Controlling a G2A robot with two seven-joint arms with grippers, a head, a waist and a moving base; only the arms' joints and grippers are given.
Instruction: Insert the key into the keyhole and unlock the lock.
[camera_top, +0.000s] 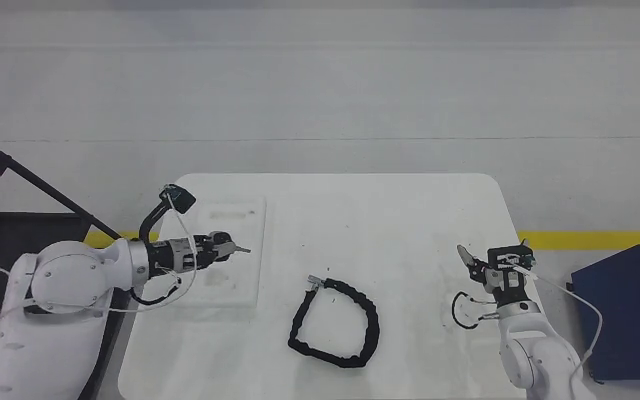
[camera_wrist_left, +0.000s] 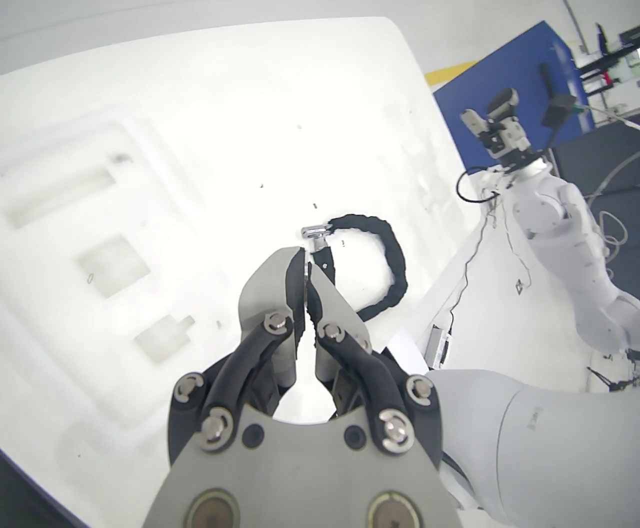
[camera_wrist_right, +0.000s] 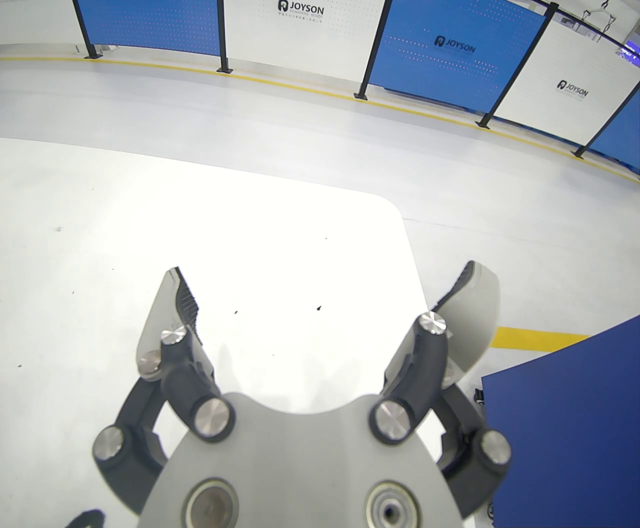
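one lock on the table, two grippers apart from it

top view: one black looped lock (camera_top: 340, 325) lies mid-table (camera_top: 420, 210), its metal head (camera_top: 314, 281) toward the one foam tray (camera_top: 235, 215); the left gripper (camera_top: 232, 245) hangs over that tray, the right gripper (camera_top: 492, 250) by the table's right edge. left wrist view: the left gripper's two fingers (camera_wrist_left: 272, 285) are pressed together; whether the key sits between them i cannot tell; the tray shows three recesses (camera_wrist_left: 112, 265). right wrist view: the right gripper's two fingers (camera_wrist_right: 165, 300) stand wide apart above the table.
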